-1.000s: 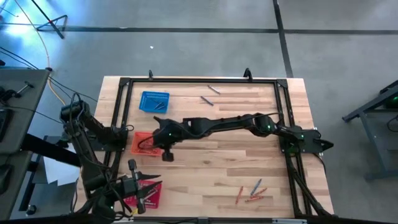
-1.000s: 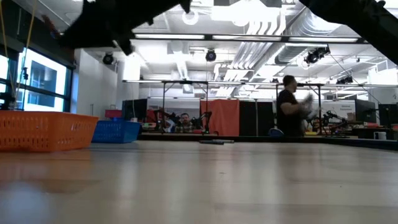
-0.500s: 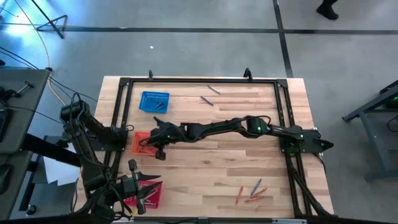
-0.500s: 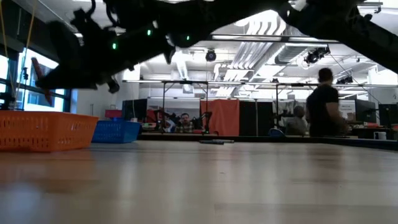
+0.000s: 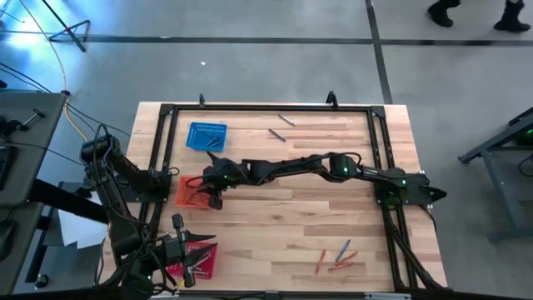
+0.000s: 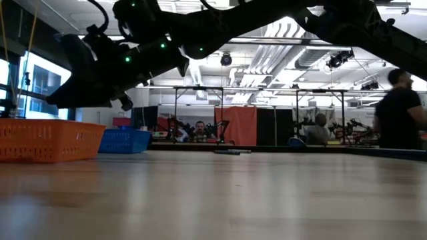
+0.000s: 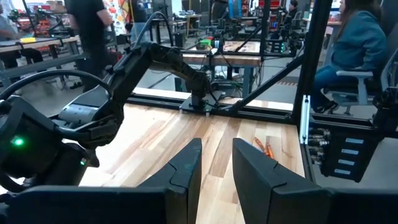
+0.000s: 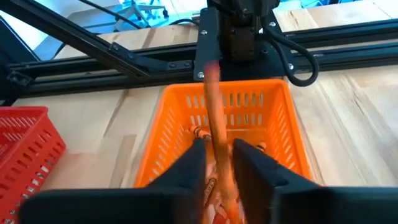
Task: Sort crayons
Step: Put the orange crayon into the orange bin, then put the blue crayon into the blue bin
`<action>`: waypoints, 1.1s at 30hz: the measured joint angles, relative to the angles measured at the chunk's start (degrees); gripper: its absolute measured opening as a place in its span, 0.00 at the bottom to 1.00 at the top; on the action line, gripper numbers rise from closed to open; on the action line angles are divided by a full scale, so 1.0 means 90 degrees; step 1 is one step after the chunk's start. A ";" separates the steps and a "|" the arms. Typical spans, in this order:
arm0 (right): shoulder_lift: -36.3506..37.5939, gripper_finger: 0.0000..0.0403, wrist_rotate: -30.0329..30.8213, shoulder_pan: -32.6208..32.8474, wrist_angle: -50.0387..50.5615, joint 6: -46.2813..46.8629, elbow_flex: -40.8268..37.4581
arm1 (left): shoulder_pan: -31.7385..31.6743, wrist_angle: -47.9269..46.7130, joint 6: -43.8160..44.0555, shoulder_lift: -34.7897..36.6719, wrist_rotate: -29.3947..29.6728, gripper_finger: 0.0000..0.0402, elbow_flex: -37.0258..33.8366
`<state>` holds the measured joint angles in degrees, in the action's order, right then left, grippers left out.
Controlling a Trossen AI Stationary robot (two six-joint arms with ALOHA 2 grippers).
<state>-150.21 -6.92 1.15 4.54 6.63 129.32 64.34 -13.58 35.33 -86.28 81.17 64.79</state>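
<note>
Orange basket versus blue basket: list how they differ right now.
The orange basket has the right gripper over it, an orange crayon between the fingers; the blue basket has no arm over it. The orange basket sits nearer the left arm's base; the blue basket lies farther back on the table. Several crayons show in the orange basket, few in the blue. Both are square mesh baskets.

Place: a robotics lab or workshop hall, large and open.
Floor: bare grey concrete (image 5: 250, 67) with dark lines across it.
Ceiling: exposed ducts and pipes (image 6: 293, 30) with strip lights.
Work station: a wooden table (image 5: 283, 242) edged by a black metal frame (image 5: 266, 107), with cabled arms mounted on it.
Background: further benches on black frames (image 6: 200, 90) and an orange partition (image 6: 240, 127).
People: one seated on an office chair (image 7: 357, 56), others standing among the benches.
</note>
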 joint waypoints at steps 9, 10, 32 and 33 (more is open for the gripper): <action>0.0135 0.43 0.0244 -0.0050 0.0416 -0.0012 0.0002 | 0.0000 0.0011 0.0000 0.0000 0.0000 0.19 0.0000; 0.0237 0.44 0.0265 -0.0077 0.0667 -0.0049 0.0002 | 0.0000 0.0019 0.0000 0.0000 -0.0002 0.19 0.0000; 0.1542 0.25 0.1620 -0.1337 0.7255 -0.0903 0.0006 | 0.0066 -0.0012 0.0226 0.0000 -0.0175 0.19 0.0000; 0.1545 0.24 0.1703 -0.1344 0.7409 -0.0931 0.0002 | 0.0066 -0.0018 0.0226 0.0000 -0.0175 0.19 0.0000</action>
<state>-136.30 8.41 -10.95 71.22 -1.75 129.34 64.93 -13.75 37.36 -86.28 79.59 64.79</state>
